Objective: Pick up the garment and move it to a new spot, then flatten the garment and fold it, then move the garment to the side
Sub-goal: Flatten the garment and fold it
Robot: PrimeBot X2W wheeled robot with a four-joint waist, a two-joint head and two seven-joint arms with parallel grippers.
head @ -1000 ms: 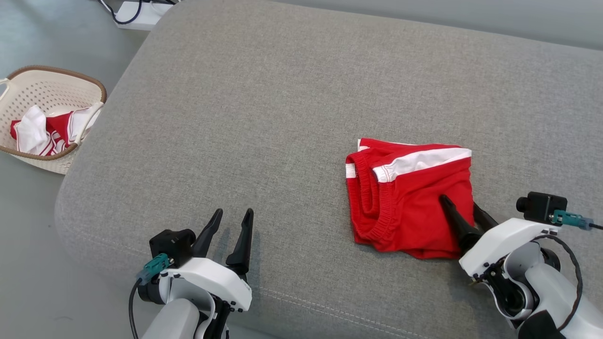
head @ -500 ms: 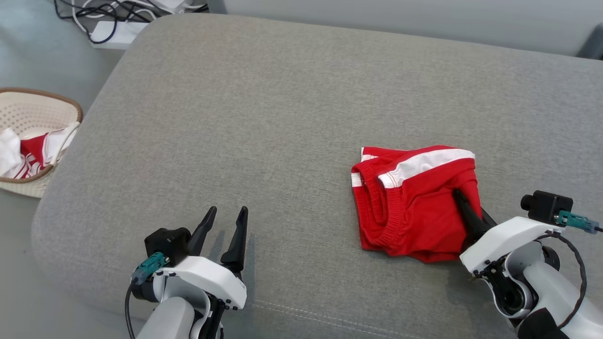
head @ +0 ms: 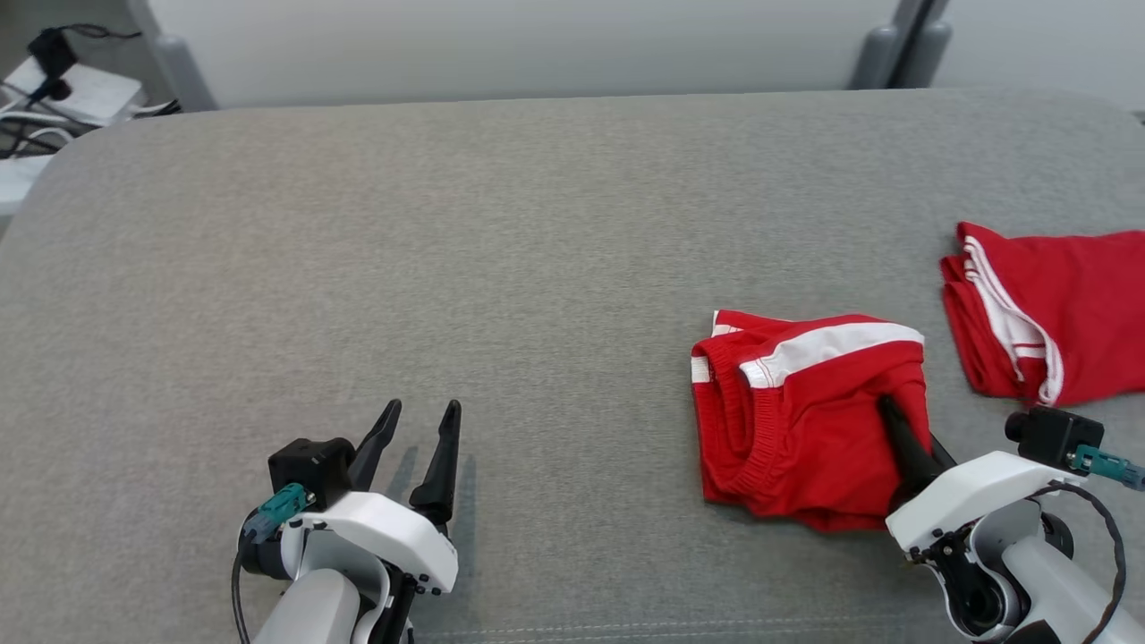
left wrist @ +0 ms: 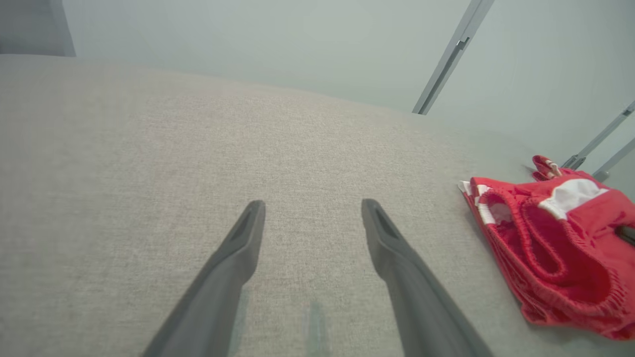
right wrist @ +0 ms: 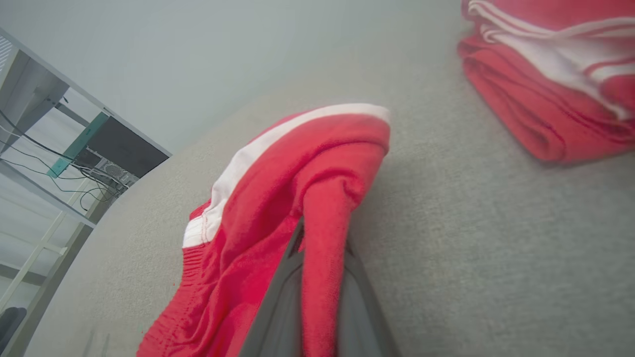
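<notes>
Shorts (head: 796, 420) are red with a white stripe, sitting right of centre on the grey cushion (head: 537, 224) as a compact folded bundle: elastic waistband on the left edge, stripe along the far edge. The fold looks done to me, so I read this as the last step, moving them to the side. Right tool (head: 894, 416) has come in from the near-right corner and is clamped nearly shut on the shorts' right edge. One finger lies on top of the cloth and the other sits lower at the bundle's right edge. In the right wrist view a ridge of red fabric is squeezed up between the two fingers. Gripping at the edge makes sense, since it catches the stacked layers together so the fold can travel as one piece. I can't tell whether every layer is in the pinch. If only the top ones are, the bundle may open when dragged. Most of the shorts rest on the cushion, and only the pinched part is bunched up. A second red garment (head: 1047, 313), also folded, lies further right, near the shorts but not touching. That's probably the drop zone, so it should be a short slide or a low carry. Left tool (head: 423, 407) is fully spread and holding nothing. It's low over bare cushion, well left of the shorts, parked clear of the right arm's path.
</notes>
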